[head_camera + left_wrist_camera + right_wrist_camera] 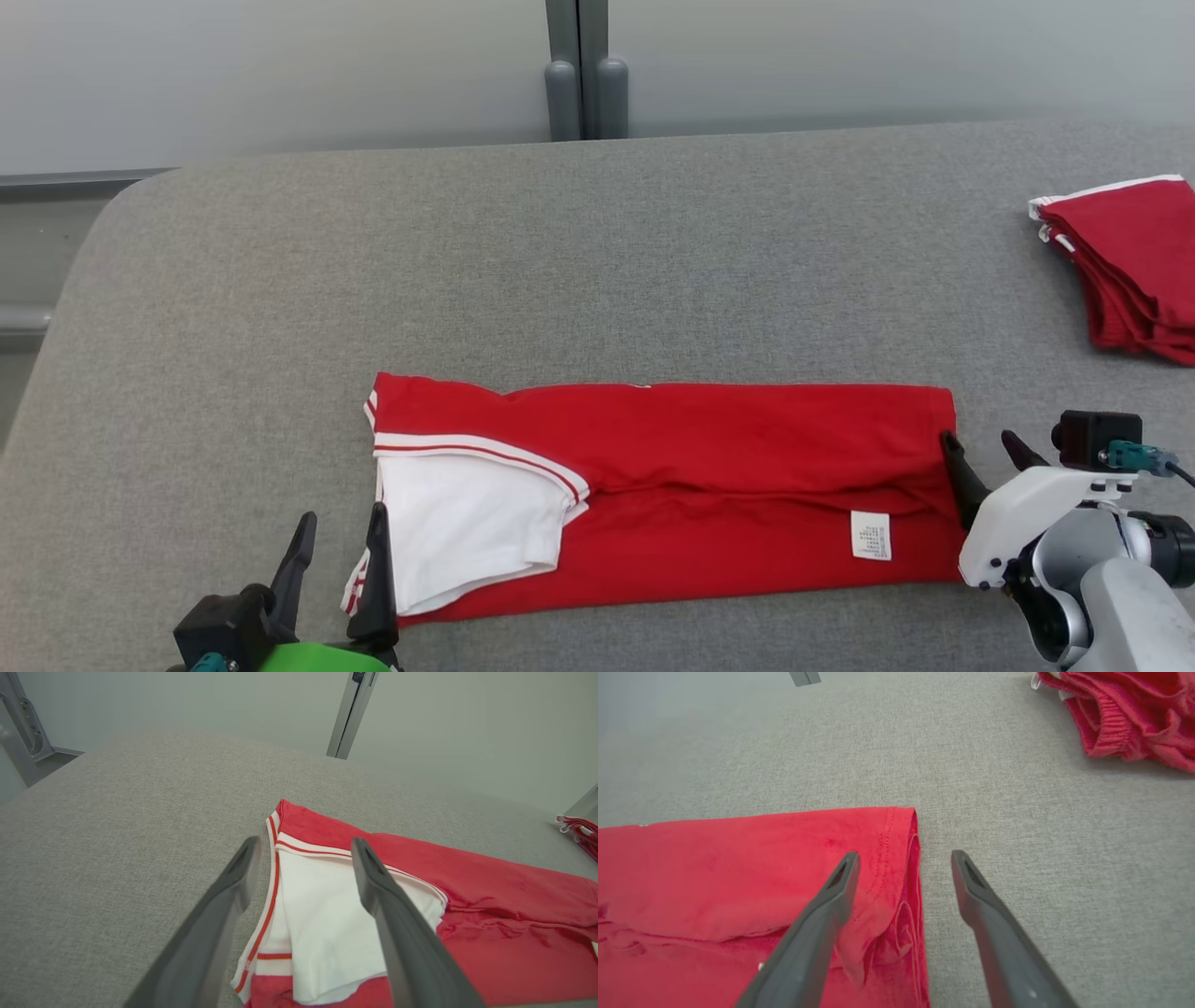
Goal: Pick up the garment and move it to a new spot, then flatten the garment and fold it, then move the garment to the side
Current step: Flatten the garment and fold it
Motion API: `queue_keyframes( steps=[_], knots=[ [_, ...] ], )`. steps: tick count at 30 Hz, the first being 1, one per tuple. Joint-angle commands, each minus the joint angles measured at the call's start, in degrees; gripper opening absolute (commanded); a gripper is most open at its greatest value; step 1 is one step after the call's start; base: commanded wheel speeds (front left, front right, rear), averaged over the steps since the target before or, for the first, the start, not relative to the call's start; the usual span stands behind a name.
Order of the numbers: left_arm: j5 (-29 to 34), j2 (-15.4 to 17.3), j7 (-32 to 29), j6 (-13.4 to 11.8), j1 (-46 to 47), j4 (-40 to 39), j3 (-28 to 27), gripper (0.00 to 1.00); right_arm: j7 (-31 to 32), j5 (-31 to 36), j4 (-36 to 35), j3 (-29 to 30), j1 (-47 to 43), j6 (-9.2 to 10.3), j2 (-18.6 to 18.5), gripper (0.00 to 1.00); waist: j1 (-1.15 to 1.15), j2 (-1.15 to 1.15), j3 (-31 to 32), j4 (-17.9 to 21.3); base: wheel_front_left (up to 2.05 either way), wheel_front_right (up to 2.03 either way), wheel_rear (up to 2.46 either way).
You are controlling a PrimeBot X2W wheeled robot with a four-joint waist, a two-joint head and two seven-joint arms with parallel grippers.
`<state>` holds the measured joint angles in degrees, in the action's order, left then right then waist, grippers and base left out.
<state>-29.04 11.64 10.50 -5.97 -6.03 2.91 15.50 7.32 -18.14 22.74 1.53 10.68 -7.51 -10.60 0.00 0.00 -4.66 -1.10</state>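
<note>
The garment (709, 485) is a red shirt with a white sleeve and striped trim, folded into a long band across the near middle of the grey table (560, 271). My left gripper (341, 527) stands open at the band's left end, its fingers straddling the white sleeve edge (322, 914) without holding it. At the right end my right gripper (982, 448) is open too, one finger (831, 896) over the red hem (906, 858) and the other over bare table. A small white label (870, 536) shows near the right end.
A stack of folded red garments (1134, 266) lies at the table's far right edge, also seen as a red pile (1129, 714). A grey post (583, 70) stands behind the table's far edge. Bare grey surface stretches to the left and behind the shirt.
</note>
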Motion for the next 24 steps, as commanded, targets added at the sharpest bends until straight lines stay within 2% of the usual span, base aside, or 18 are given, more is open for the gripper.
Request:
queue_keyframes(
  steps=[1, 16, 17, 18, 21, 22, 24],
  knots=[
    [0.16, -0.01, 0.31, 0.26, 1.15, 0.22, 0.01, 1.00, 0.51, 0.01, 1.07, -0.22, 0.54, 0.05, -0.43, 1.00, 0.00, 0.00, -0.16, -0.38, 0.00, 0.00, 0.00],
    [-0.68, 0.15, 0.95, -0.16, 1.77, 0.84, -0.13, 1.00, 1.73, -2.41, 9.28, -5.09, 0.95, 0.04, -1.37, 0.99, 0.00, 0.00, -0.89, -0.58, 0.00, 0.00, 0.00],
    [-0.81, 0.10, 1.03, -0.13, 1.85, 0.85, -0.16, 1.00, 1.73, -2.54, 9.72, -5.53, 1.16, 0.03, -1.24, 0.81, 0.00, 0.00, -0.90, -0.56, 0.00, 0.00, 0.00],
    [-0.89, 0.08, 1.07, -0.10, 1.95, 0.87, -0.21, 1.00, 1.73, -2.84, 10.28, -5.95, 1.39, 0.02, -1.11, 0.48, 0.00, 0.00, -0.90, -0.54, 0.00, 0.00, 0.00],
    [-0.98, 0.14, 1.22, -0.15, 2.10, 0.87, -0.26, 1.00, 1.67, -3.25, 11.86, -6.72, 2.20, 0.02, -1.16, 0.06, 0.00, 0.00, -0.89, -0.52, 0.00, 0.00, 0.00],
    [-1.02, 0.22, 1.26, -0.16, 2.21, 0.87, -0.27, 1.00, 1.65, -3.41, 12.40, -6.92, 2.51, 0.02, -1.25, 0.00, 0.00, 0.00, -0.87, -0.53, 0.00, 0.00, 0.00],
    [-1.00, 0.42, 1.23, -0.16, 2.38, 0.82, -0.35, 1.00, 1.38, -3.64, 13.26, -7.02, 3.42, 0.06, -1.48, 0.00, 0.00, 0.00, -0.82, -0.52, 0.00, 0.00, 0.00]
  ],
)
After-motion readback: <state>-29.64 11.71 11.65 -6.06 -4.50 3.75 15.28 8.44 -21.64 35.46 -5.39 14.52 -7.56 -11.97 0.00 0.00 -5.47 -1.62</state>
